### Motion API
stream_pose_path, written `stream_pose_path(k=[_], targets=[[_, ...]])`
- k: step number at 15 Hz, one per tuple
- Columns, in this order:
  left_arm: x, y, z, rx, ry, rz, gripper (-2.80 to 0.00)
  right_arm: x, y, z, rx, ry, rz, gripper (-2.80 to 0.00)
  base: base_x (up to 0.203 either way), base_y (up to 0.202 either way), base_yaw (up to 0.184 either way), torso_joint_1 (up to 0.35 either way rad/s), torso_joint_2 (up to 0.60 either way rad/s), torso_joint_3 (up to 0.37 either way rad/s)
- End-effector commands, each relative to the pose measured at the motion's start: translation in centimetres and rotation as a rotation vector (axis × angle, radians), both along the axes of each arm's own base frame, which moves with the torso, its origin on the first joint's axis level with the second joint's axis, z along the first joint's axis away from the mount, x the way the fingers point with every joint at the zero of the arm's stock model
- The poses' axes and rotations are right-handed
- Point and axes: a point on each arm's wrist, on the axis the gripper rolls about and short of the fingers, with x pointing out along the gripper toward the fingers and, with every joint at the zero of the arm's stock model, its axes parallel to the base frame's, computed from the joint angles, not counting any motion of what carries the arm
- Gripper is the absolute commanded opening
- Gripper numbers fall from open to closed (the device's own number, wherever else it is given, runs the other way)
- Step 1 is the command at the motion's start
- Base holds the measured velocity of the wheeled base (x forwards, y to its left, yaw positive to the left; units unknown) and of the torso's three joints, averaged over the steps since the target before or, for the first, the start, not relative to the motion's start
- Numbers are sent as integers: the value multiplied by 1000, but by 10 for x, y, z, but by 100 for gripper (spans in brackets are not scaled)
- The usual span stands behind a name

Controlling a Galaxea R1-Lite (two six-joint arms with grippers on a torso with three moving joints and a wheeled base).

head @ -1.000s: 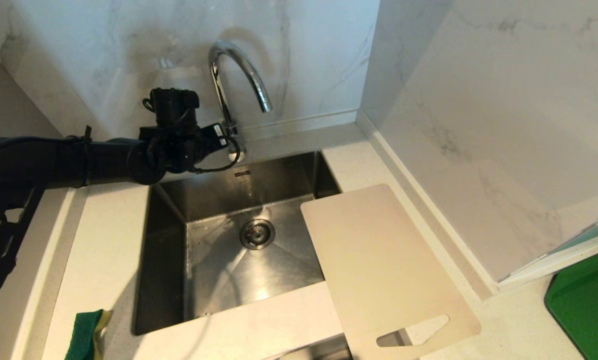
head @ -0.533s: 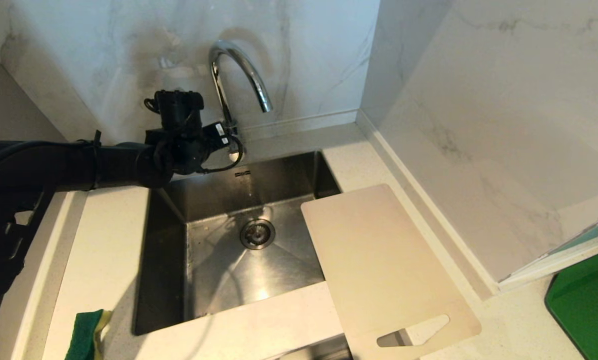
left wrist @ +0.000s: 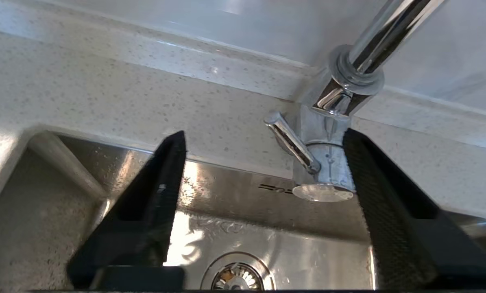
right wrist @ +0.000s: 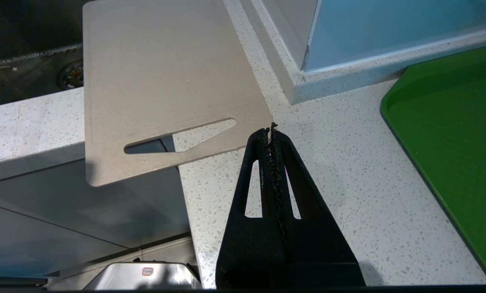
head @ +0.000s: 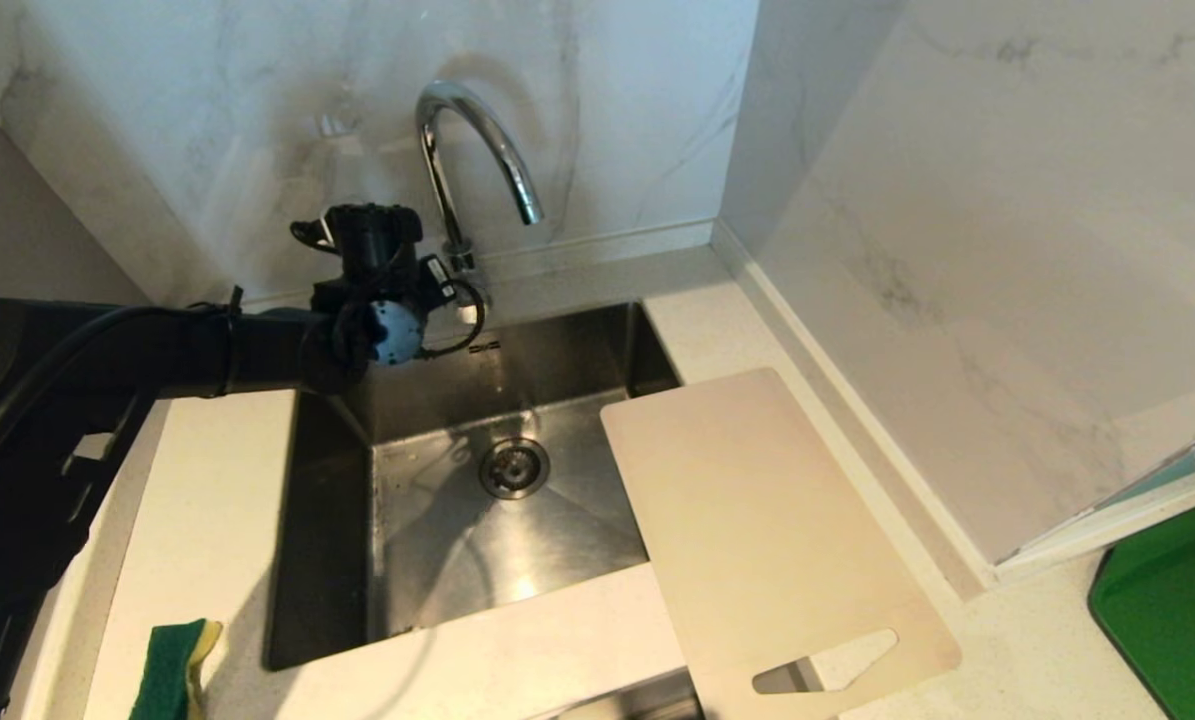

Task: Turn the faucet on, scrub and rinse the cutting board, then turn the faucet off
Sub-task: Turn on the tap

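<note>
The chrome faucet [head: 477, 140] arches over the back of the sink, and no water shows at its spout. My left gripper [left wrist: 263, 134] is open right at the faucet base [left wrist: 328, 162]. The thin side lever [left wrist: 291, 140] shows in the gap between the two black fingers, close to one of them, and nothing is gripped. The left wrist [head: 377, 290] hangs over the sink's back left corner. The beige cutting board [head: 757, 510] lies across the sink's right rim and the counter, slot end towards me. My right gripper [right wrist: 270, 130] is shut and empty beside the board's slot end [right wrist: 161, 73].
The steel sink [head: 327, 520] has a drain strainer [head: 514, 467] in its middle. A green and yellow sponge [head: 172, 680] lies on the counter at the near left. A dark green mat [head: 1172, 610] lies at the far right. Marble walls close in behind and to the right.
My left wrist has shifted a little to the right and dipped lower towards the sink by the faucet base. Board, sponge and right arm are unmoved.
</note>
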Motion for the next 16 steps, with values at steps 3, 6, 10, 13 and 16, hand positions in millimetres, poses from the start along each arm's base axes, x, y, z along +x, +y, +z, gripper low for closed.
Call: stream_pose_path(k=[3,6,10,13,16], targets=[[1,-2,-1,-20,-17,15,0,0,0,0,0,1,0,-280,0,0,0,0,0,0],[6,-3,-10,-16,-12,45,0,0,0,0,0,1,0,-280,0,0,0,0,0,0],[17,7,-22,-17,-20,77,0,0,0,0,0,1,0,-280,0,0,0,0,0,0],[21,11,-27,-15,-20,84,0,0,0,0,0,1,0,-280,0,0,0,0,0,0],[29,23,-36,-6,-3,110,0,0,0,0,0,1,0,-280,0,0,0,0,0,0]])
